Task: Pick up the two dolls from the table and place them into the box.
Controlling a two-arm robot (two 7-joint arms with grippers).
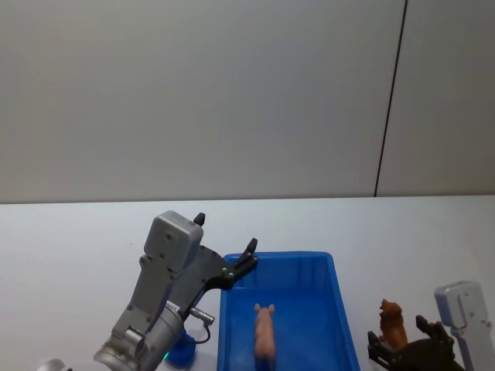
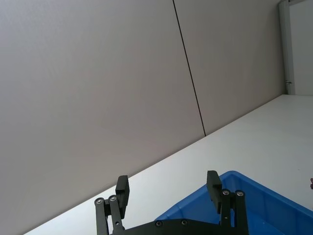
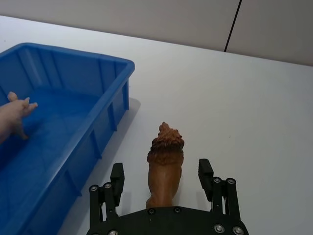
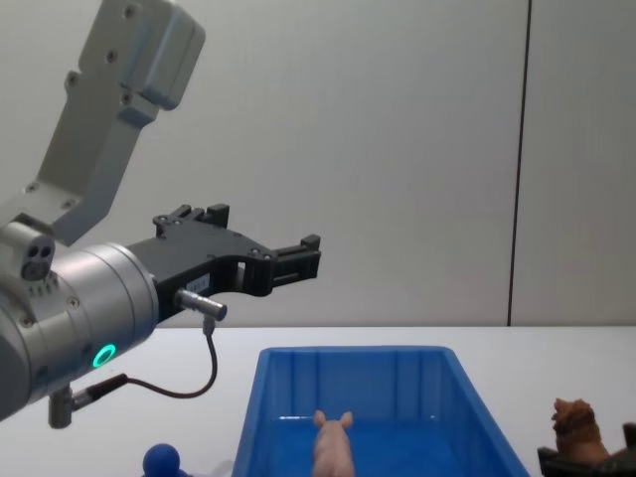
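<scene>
Lion [image 3: 166, 166] is standing upright on the table [image 3: 254, 107], just right of the box [image 1: 294, 255], facing away from me. Right gripper [image 3: 161, 170] is sitting low around it, jaws wide open, one finger on each side with a gap showing on both, so it's gripping nothing yet.

Pig [image 1: 264, 334] is standing inside the box, near the middle of the floor. So I'm reading one doll as done and the lion pick as the step in hand: approach looks finished, the close has just begun.

Next move, as I'm judging it: finish closing the jaws on the lion's body, lift straight up to clear the box's right wall, carry left over the opening, and release away from the pig. The lion is narrow and tall, so an off-centre squeeze could tip it.

Left gripper [image 2: 167, 182] is hanging raised over the box's far left corner, jaws open and empty, looking idle.

A blue figure [image 4: 161, 459] is sitting on the table left of the box, under the left arm. I'm getting just a rounded top, so I can't tell its pose.

Lion's feet are hiding behind the right gripper's body in the wrist view, so I can't confirm how deep the fingers are reaching. Box's near end and the pig's rear are getting cut off at the frame edge.
</scene>
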